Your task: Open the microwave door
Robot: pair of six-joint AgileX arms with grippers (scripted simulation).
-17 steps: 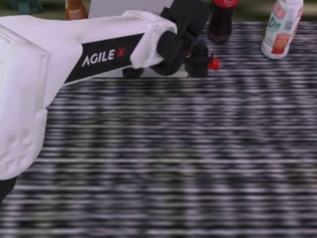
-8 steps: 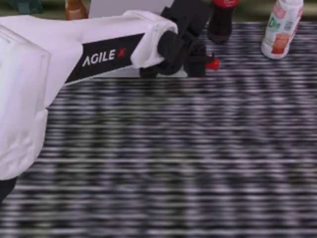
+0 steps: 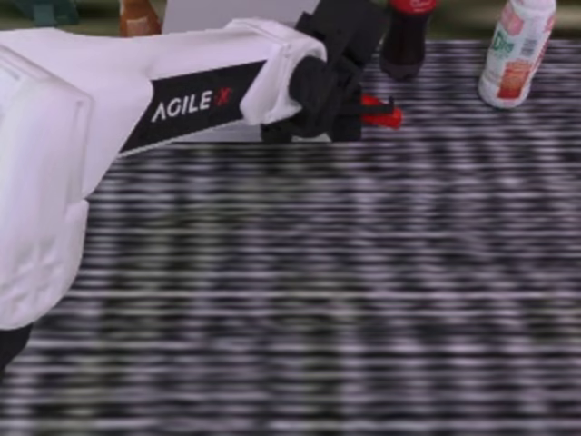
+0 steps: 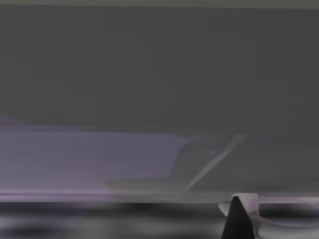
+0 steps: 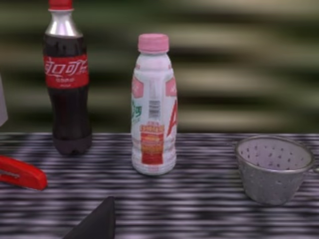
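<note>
The microwave (image 3: pixel 231 14) shows only as a light grey top at the table's back edge, mostly hidden under my left arm. My left gripper (image 3: pixel 313 127) is pressed up to its front. In the left wrist view the microwave door (image 4: pixel 149 74) fills the picture: a greyish translucent window with the pale lilac floor (image 4: pixel 75 159) showing through. A small pale block (image 4: pixel 245 200) at the door's lower edge sits right against my left gripper. My right gripper (image 5: pixel 99 221) is out of the top view, low over the table on the right.
A red stapler-like thing (image 3: pixel 381 113) lies just right of my left gripper. Behind it stand a cola bottle (image 3: pixel 406 36) and a white pink-capped bottle (image 3: pixel 516 50). A metal colander (image 5: pixel 274 167) sits farther right. An orange bottle (image 3: pixel 136 14) stands at the back left.
The black end of my left gripper has drawn in leftward at the microwave's front, uncovering more of the red thing. Nothing else has moved.
</note>
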